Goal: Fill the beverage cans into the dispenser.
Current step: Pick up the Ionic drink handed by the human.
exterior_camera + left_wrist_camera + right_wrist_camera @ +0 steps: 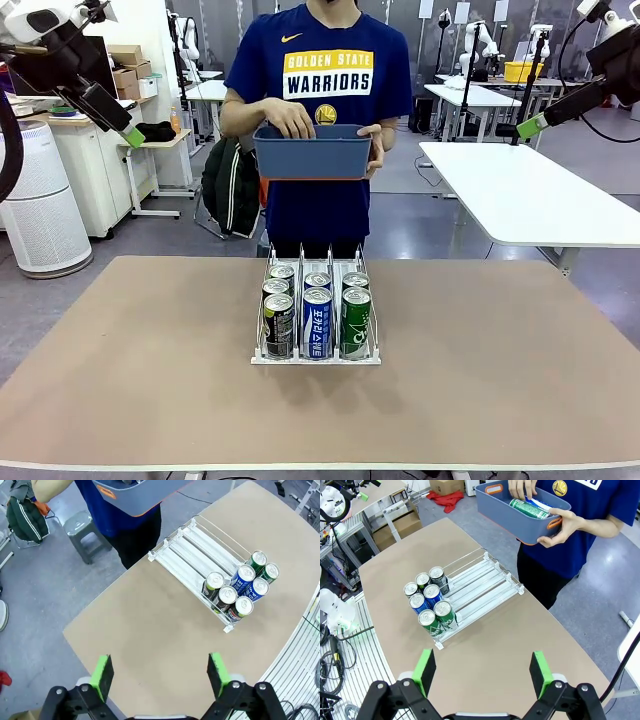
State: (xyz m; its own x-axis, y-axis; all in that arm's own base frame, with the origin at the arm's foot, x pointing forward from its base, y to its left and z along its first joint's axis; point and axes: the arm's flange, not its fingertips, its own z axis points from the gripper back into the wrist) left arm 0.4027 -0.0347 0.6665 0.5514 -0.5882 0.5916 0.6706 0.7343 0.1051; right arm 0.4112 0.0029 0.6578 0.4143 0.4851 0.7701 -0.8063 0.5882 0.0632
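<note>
Seven cans (317, 320) stand upright in the rack (482, 580), bunched at its end toward the robot. Three are in the lane on the robot's left, two in each of the other lanes. The far stretch of all three lanes is bare. The rack sits mid-table (500, 380), lanes running from the person's side toward the robot.

Remaining stock: in the blue-grey bin (312, 160), which the person holds at chest height beyond the table's far edge. A green can (529, 509) lies on its side in it, long axis along the bin's length. Something blue-and-white lies beside it, too hidden to count. One hand (520, 487) reaches into the bin; the other hand (560, 527) grips its end.

Left gripper (160, 672): fingers wide apart, nothing between them, high over the table's left side. Right gripper (482, 672): likewise spread and empty, high on the right. Both are well apart from rack and bin.

Judgement: the next can lies across the table from both grippers, roughly centred between them, so neither arm is clearly nearer. The person's hand is nearest by far. A lying can would need turning upright before it enters a lane's far end.
</note>
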